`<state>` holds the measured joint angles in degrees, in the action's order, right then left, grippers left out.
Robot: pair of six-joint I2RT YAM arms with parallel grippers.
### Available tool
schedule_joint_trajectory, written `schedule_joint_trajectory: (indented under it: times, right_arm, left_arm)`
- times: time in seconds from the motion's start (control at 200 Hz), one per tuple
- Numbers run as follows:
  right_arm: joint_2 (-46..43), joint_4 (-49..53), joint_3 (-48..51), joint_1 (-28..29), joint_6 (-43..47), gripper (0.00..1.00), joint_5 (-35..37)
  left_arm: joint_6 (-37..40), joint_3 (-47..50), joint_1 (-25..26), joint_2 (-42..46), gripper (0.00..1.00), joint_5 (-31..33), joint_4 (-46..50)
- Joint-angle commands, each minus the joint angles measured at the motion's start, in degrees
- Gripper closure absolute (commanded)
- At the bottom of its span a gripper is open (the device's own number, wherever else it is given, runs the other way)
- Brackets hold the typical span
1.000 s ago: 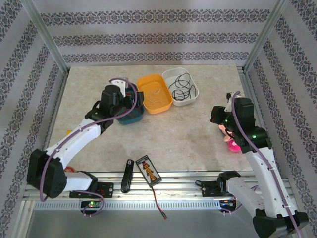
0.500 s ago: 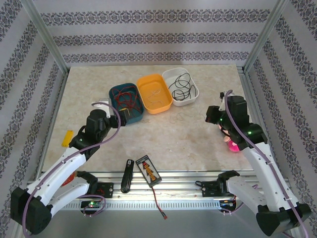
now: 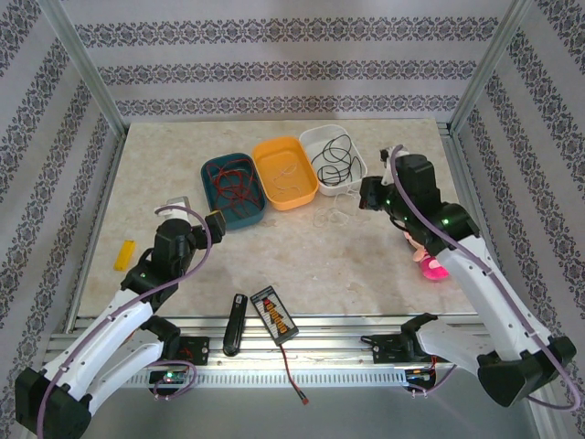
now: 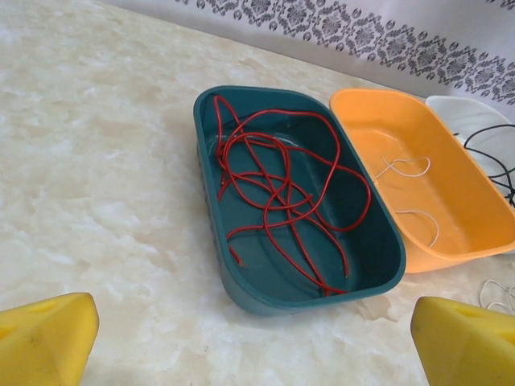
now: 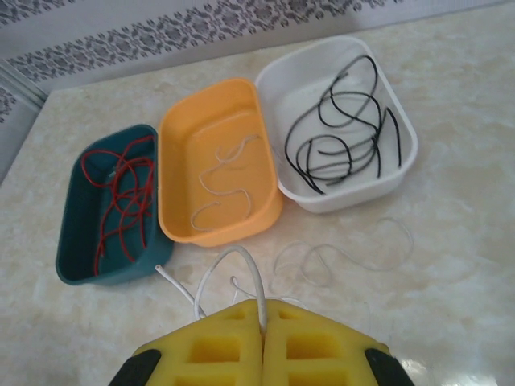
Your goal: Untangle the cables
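Pale cable (image 5: 237, 248) pinched in right hand (image 5: 263, 312) — bare marble (image 5: 467, 310) around, left hand (image 4: 256, 338) spread, near teal tray (image 4: 299, 303) rim.

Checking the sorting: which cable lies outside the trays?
The whitish cable on the table, pinched in the right pincer; the red cable lies in the teal tray, the black cable in the white tray.

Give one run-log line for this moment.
left gripper open; right gripper shut on white cable; red cable in teal tray; black cable in white tray
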<state>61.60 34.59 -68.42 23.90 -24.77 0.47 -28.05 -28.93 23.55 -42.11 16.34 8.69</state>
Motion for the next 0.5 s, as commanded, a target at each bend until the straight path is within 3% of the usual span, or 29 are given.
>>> schedule_joint_trajectory:
  times: [0.0, 0.495]
  right_arm:
    - [3.84, -3.91, -4.61, 0.9, 2.9, 1.0, -0.49]
    - [29.16, -8.99, -28.12, 2.72, 8.62, 1.0, -4.25]
  left_arm:
    - [-3.68, 1.99, 0.01, 0.31, 0.0, -1.07, 0.19]
    - [-8.42, 4.96, 0.01, 0.74, 0.0, -3.76, -0.02]
